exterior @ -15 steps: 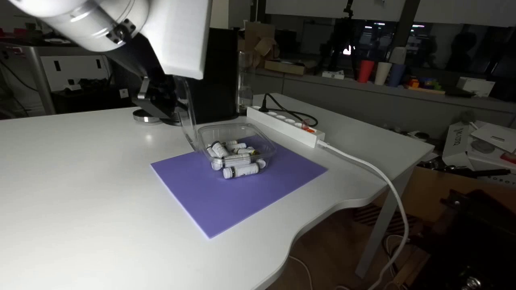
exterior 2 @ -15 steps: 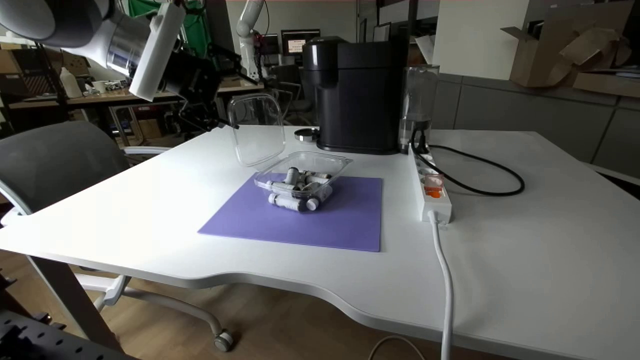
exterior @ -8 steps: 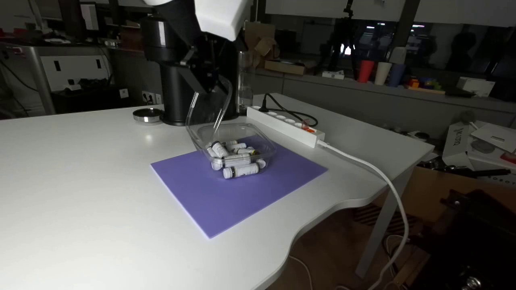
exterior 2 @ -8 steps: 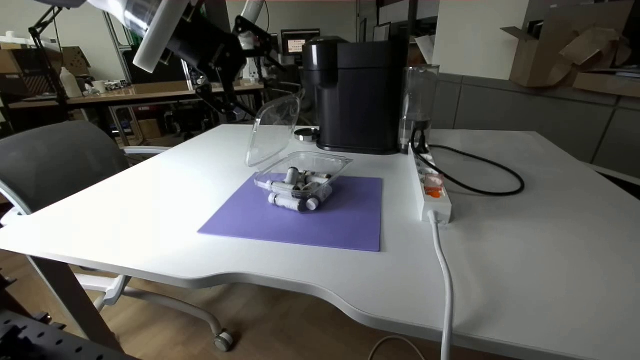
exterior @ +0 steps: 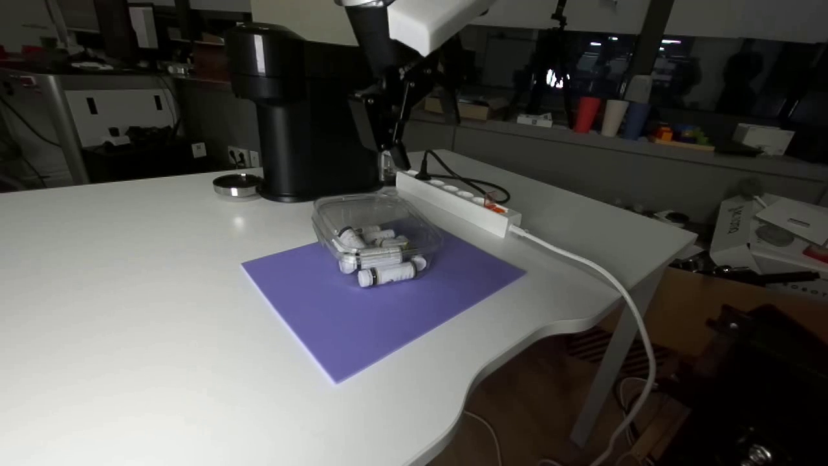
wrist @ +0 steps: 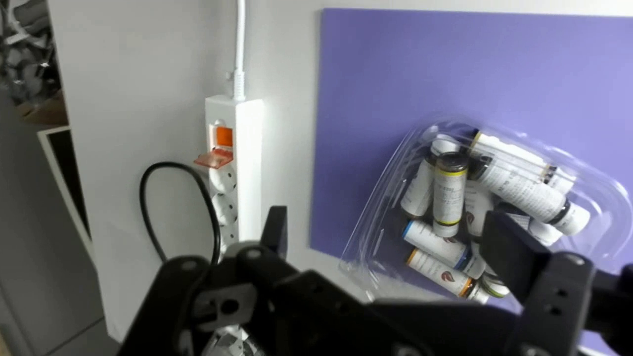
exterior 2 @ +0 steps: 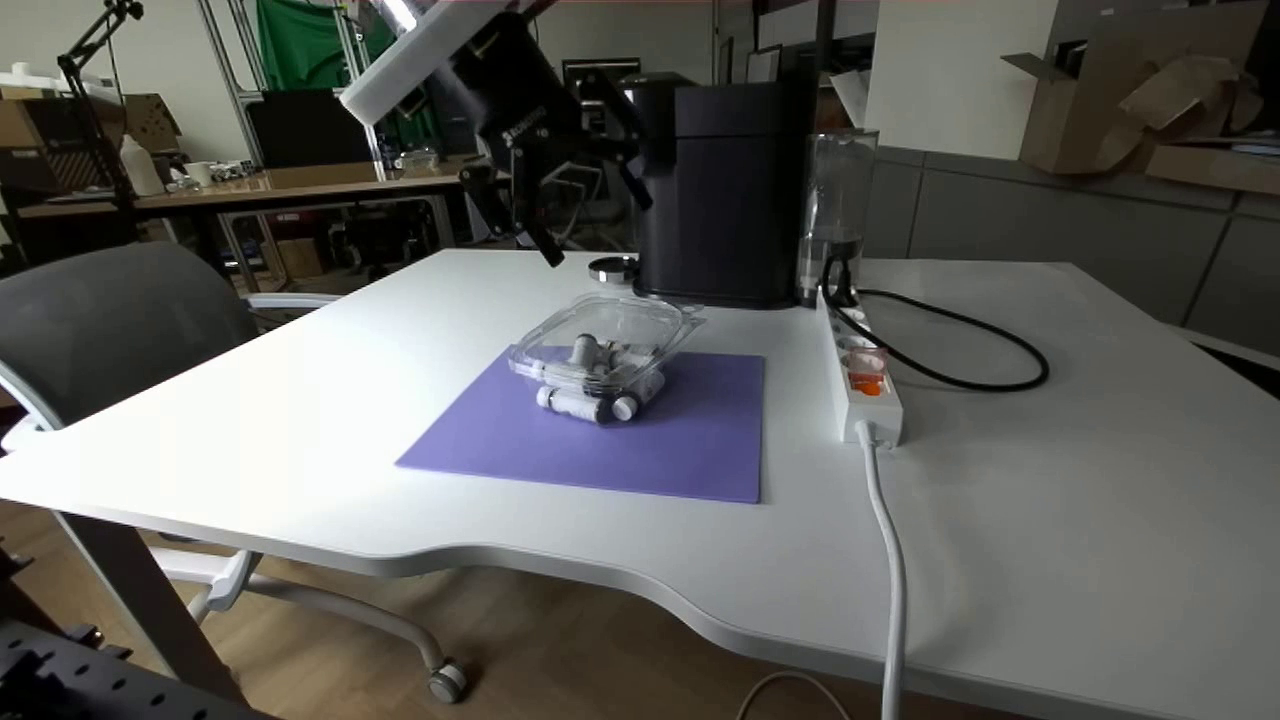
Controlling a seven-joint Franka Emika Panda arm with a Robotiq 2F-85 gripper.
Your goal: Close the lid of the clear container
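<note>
The clear container point(exterior: 424, 249) sits on the purple mat point(exterior: 349, 330) with several white-labelled bottles in it. It also shows in an exterior view point(exterior 2: 525, 362) and in the wrist view point(wrist: 383, 202). Its transparent lid point(exterior: 362, 206) lies down over the box, and it shows in an exterior view point(exterior 2: 620, 312) too. The lid's rim seems slightly raised; I cannot tell if it is snapped on. My gripper point(exterior: 387, 139) is open and empty above and behind the container, apart from the lid. It also shows in an exterior view point(exterior 2: 596, 222) and in the wrist view point(wrist: 393, 237).
A tall black machine point(exterior 2: 730, 200) stands behind the container, with a small round metal tin point(exterior: 237, 186) beside it. A white power strip point(exterior: 459, 204) with a black cable point(exterior 2: 960, 382) lies beside the mat. A grey chair point(exterior 2: 120, 320) stands at the table's edge.
The lid stood upright at the box's side, tipped inward with the gripper against it, and now lies down over the box. The gripper has swept across above the box and is apart from the lid.
</note>
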